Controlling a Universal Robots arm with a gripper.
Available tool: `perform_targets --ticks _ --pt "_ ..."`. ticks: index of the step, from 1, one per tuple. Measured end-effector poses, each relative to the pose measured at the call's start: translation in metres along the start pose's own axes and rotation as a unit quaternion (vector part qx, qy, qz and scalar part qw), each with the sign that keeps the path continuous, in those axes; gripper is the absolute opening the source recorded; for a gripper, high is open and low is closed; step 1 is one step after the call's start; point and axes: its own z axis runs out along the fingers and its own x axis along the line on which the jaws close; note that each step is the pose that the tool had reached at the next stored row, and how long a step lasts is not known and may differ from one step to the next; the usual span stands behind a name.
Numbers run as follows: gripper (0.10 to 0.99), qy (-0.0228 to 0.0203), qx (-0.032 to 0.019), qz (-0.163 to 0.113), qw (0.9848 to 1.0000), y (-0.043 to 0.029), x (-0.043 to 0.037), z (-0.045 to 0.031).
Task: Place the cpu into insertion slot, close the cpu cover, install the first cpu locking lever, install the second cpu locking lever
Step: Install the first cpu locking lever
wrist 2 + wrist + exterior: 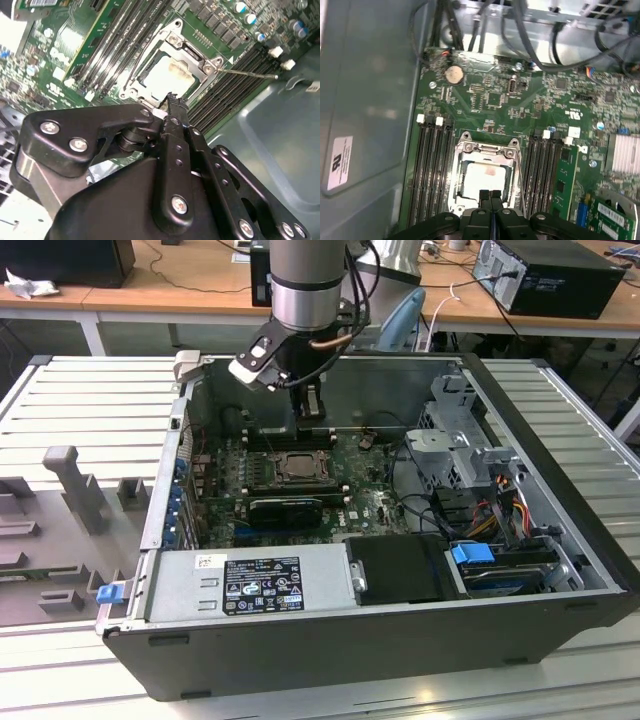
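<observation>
The computer case (300,640) lies open on the slatted bench (80,410), set toward the edge on the exterior view's right. The arm reaches down into it over the motherboard (490,100). The gripper (490,196) hangs just above the insertion slot (265,470). Its jaws are clenched together with nothing between them.

The cpu (485,177) already sits in the slot, its pale top showing through the cut-out of the cpu cover (457,172), which lies flat over it. The placing and cover steps therefore look done, and the work appears to stand at the locking levers.

In the second wrist view a thin wire lever (247,74) sticks out from one corner of the socket. It reaches across the memory slots (220,97) toward the case wall and seems unlatched.

Securing such a lever would likely call for the closed fingertips to press down on the wire near its free end. They would then have to sweep it sideways under its hook. The push must stay clear of the memory slots and put no load on the cover itself.
</observation>
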Motion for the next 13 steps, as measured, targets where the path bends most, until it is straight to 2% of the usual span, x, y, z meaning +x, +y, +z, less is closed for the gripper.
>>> perform_targets --ticks 2,3,6,13 --pt "0.106 0.0009 0.0001 -0.031 0.9995 0.0000 0.0000 0.0003" --pt "0.106 0.0015 0.0002 -0.052 0.9987 0.0000 0.0000 0.0005" --pt "0.106 0.0027 0.0002 -0.088 0.9961 0.0000 0.0000 0.0008" --pt "0.106 0.0040 0.0003 -0.134 0.9910 0.0000 0.0000 0.0008"
